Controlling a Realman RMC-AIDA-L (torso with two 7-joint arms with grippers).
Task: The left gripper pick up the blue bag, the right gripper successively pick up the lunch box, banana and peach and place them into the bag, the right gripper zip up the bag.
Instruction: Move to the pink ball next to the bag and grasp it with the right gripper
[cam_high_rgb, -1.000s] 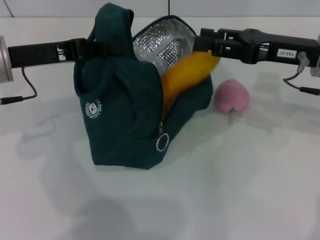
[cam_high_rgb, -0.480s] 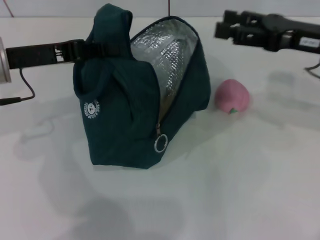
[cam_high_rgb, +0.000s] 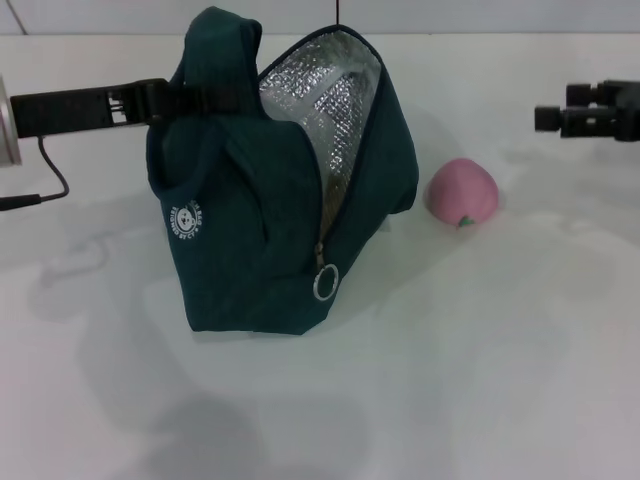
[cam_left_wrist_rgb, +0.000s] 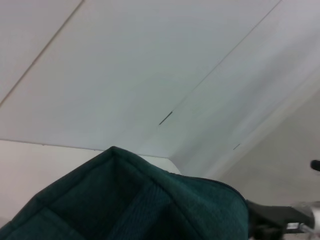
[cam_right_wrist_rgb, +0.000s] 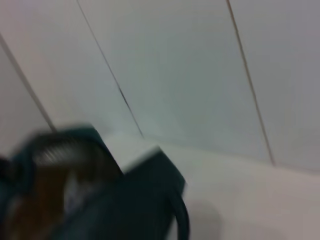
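Observation:
The blue bag (cam_high_rgb: 250, 230) stands left of centre on the white table, its mouth open and its silver lining (cam_high_rgb: 330, 110) showing. My left gripper (cam_high_rgb: 172, 98) reaches in from the left and is shut on the bag's handle. Its fabric fills the lower part of the left wrist view as the blue bag (cam_left_wrist_rgb: 125, 200). The pink peach (cam_high_rgb: 463, 192) lies on the table just right of the bag. My right gripper (cam_high_rgb: 548, 118) hovers at the far right, open and empty, above and right of the peach. The lunch box and banana are hidden. The right wrist view shows the blurred blue bag (cam_right_wrist_rgb: 140, 200).
The white table (cam_high_rgb: 450, 380) stretches wide in front of the bag and around the peach. A black cable (cam_high_rgb: 50, 180) trails on the table at the left below the left arm. The zipper's metal ring pull (cam_high_rgb: 323, 286) hangs at the bag's front.
The banana held at the bag's mouth one second ago has gone out of sight into the bag. My right gripper has pulled away to the right, empty. The left arm has stayed put.

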